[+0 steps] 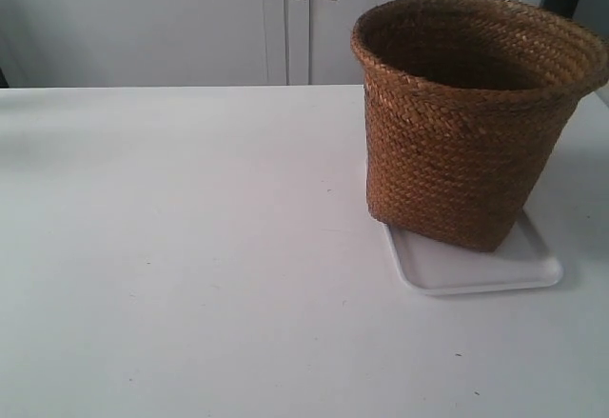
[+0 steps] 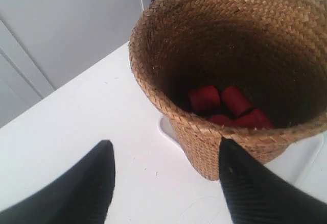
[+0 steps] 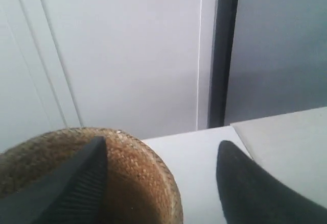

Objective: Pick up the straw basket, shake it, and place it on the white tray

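1. Foremost, the worktop: white, matte, carrying both task items toward the exterior view's right.
2. On it, the white tray: flat and shallow, with rounded corners and a low rim. Its near edge and one corner show bare in front of the basket.
3. Upright on that tray, the straw basket: brown woven straw with a wide braided round rim and walls tapering to a narrower base. The base covers most of the tray. This matches the task's end position, so the set-down is judged complete.
4. Inside, the red pieces: several, short and rounded, lying at the bottom. They are probably what the shaking is meant to stir.
5. Beside the basket's wall, the left gripper: jaws released, holding nothing.
6. Above the rim, the right gripper: jaws spread and grasping nothing. No hold is needed, since the basket rests on its own base.
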`<action>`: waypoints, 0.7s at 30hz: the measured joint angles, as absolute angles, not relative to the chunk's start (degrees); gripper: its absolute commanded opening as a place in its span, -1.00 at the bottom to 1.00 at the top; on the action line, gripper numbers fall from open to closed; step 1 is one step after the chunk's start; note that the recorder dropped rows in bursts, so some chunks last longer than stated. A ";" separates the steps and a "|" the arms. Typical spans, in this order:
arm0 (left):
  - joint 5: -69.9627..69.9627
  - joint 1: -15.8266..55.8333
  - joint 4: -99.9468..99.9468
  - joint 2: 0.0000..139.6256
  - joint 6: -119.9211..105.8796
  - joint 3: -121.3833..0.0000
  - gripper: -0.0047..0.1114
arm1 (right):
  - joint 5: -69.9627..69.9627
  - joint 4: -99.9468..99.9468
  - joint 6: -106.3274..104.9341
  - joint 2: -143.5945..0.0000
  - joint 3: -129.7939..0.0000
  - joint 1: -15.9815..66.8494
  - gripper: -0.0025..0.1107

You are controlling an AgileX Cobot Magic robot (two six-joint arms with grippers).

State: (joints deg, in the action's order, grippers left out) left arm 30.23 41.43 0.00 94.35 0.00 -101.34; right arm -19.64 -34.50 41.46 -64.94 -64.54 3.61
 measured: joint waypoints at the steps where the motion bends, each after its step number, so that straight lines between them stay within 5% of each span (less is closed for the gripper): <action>1: 29.64 41.43 0.00 93.06 0.00 -99.69 0.17 | -18.58 -34.50 42.32 -62.94 -63.45 3.61 -0.10; 21: -6.21 44.16 3.16 49.82 0.77 -46.75 0.17 | -14.07 -34.62 52.51 -20.13 -46.60 3.61 -0.14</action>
State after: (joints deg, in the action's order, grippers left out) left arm -6.21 44.16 3.16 49.82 0.77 -46.75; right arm -14.07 -34.62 52.51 -20.13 -46.60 3.61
